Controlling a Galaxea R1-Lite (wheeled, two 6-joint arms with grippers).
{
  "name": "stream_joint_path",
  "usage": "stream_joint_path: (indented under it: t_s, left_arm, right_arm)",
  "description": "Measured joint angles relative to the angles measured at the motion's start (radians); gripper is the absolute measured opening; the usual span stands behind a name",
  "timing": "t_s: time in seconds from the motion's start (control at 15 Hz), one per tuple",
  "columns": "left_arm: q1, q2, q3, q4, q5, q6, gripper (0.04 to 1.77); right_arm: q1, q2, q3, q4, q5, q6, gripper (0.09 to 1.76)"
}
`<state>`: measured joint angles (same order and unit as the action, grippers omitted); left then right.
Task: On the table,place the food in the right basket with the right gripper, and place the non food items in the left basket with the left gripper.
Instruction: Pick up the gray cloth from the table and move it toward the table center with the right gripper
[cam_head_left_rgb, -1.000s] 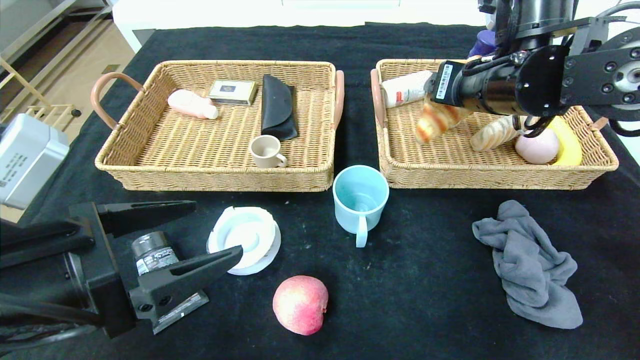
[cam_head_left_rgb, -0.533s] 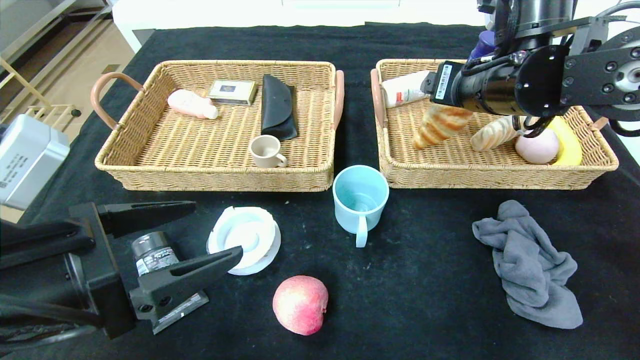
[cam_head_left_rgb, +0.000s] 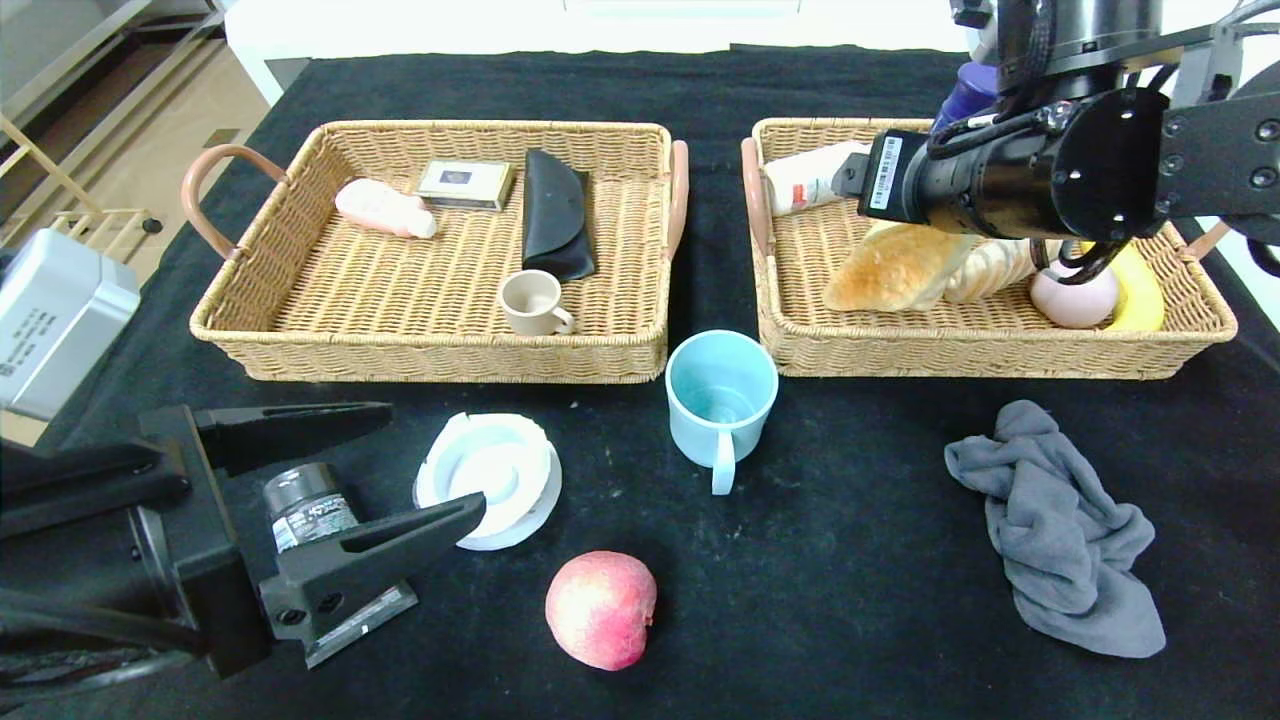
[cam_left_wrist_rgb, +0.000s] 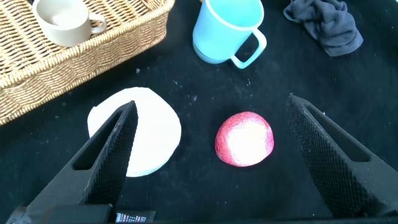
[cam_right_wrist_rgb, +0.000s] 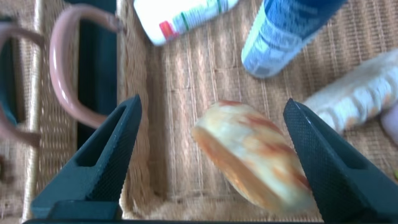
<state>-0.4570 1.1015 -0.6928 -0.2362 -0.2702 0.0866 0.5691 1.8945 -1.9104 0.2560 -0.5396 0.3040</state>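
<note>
Tilted on its side: croissant (cam_head_left_rgb: 893, 278) | long axis across right basket (cam_head_left_rgb: 1000, 345)

Lighting bright and even, diffuse from overhead; shadows under items soft and short. White surface (cam_head_left_rgb: 600, 20) beyond the counter's (cam_head_left_rgb: 850, 560) far edge is blown out, no detail. Black cloth stays dark, only whitish specks showing. Head view sharp. Left wrist view: peach (cam_left_wrist_rgb: 244, 139) has an overexposed hot spot on top. Right wrist view: croissant (cam_right_wrist_rgb: 255, 155) soft, smeared; blue bottle (cam_right_wrist_rgb: 283, 31) blurred too.
</note>
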Motion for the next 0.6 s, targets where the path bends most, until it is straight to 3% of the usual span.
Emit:
stream_joint_path:
  t_s: [0.6]
  left_arm:
    - [0.000,0.002,0.001,0.004,0.000,0.009,1.72]
  right_arm:
    - [0.026,-0.204,0.252,0.116,0.004,0.000,1.70]
